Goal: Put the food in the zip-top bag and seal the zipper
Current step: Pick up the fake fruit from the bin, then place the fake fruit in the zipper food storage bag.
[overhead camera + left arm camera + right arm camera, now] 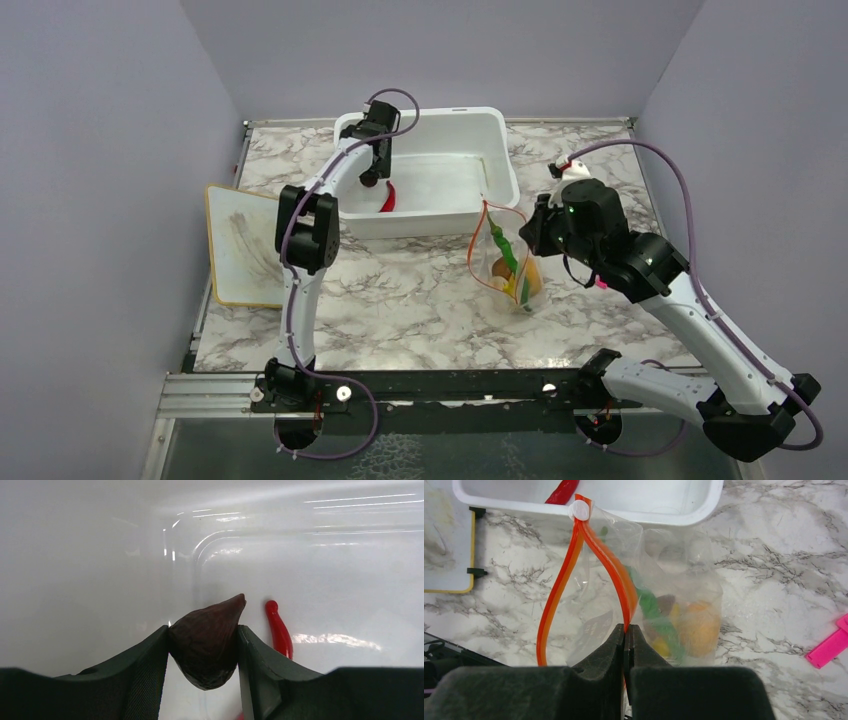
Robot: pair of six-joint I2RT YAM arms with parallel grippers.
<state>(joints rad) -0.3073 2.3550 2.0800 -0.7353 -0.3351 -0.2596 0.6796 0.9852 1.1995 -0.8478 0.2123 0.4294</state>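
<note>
Marble table [400, 300] | white tub [430, 225] (red chili [389, 198] inside) | white board [245, 250] left

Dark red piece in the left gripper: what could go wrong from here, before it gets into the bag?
1. The dark red piece sits only between the fingertips of the left gripper, and it tapers, so it might slip out on the lift from the white tub.
2. The right gripper pinches just one side of the zipper; the mouth of the zip-top bag is a narrow loop, so the piece could catch on it or drop beside it.
</note>
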